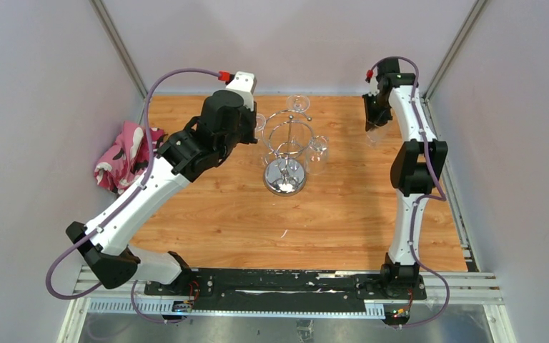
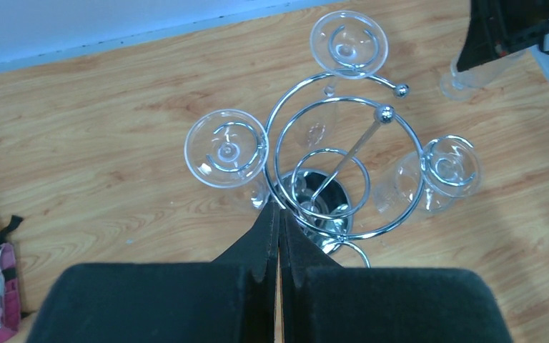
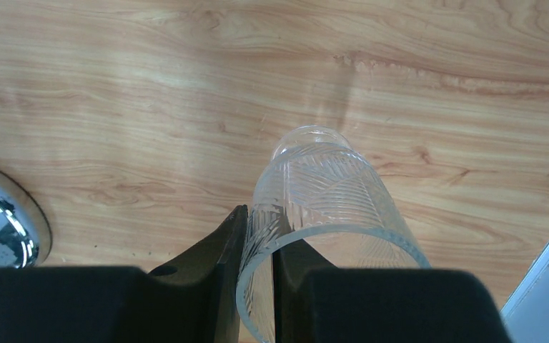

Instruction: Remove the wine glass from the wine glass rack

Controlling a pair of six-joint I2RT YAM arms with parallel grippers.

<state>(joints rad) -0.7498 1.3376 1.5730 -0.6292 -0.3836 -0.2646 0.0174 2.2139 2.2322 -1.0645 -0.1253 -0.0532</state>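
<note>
Right end effector (image 3: pixel 257 236) pinching wall of patterned glass (image 3: pixel 322 186), one finger inside rim. My left end effector (image 2: pixel 279 214) fully closed, empty, above chrome rack (image 2: pixel 350 152) on worktop (image 2: pixel 114 143).

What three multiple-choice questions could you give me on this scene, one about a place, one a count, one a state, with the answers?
1. Where on the table is the pink cloth?
A. at its left edge
B. at its near right corner
C. in its middle

2. How many glasses hang on the wine glass rack?
A. one
B. three
C. five

3. What is the right gripper doing?
A. open and empty
B. shut and empty
C. pinching the wall of a clear patterned glass

Answers:
1 A, the top view shows the cloth bunched at that edge.
2 B, the left wrist view shows three round feet on the hooks.
3 C, its jaws straddle the rim.
</note>
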